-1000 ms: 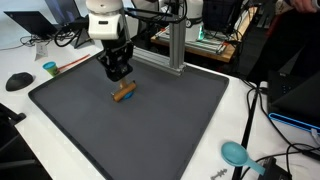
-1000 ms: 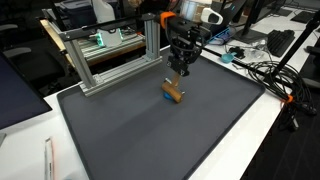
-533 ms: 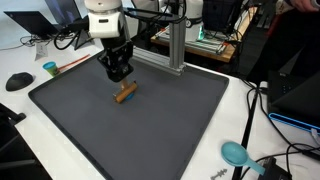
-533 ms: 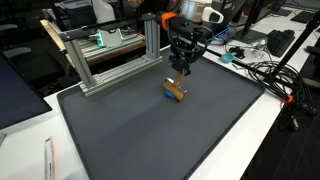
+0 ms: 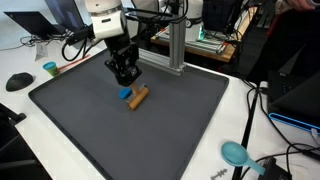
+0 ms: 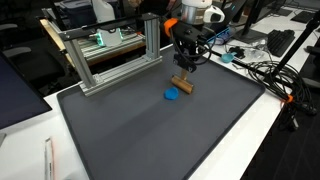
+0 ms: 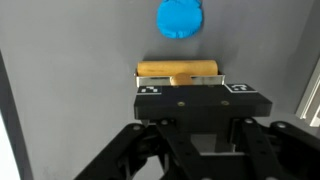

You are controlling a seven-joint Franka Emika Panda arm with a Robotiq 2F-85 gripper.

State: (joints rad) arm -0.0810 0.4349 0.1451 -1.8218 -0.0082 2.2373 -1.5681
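The claw (image 5: 128, 80) hangs low over a short wooden roller (image 5: 139, 97). The roller is on or just above the dark surface (image 5: 90, 140), just beside a blue disc (image 5: 124, 95). Both are in the part nearest the edge along the metal frame (image 5: 176, 45), away from the corners. In the wrist view the fingers (image 7: 150, 95) sit right at the roller, with a bit of wood showing between them; whether they clamp it I cannot tell. I judge the handling about midway: the roller is clear of the disc, but the claw has not yet drawn off.
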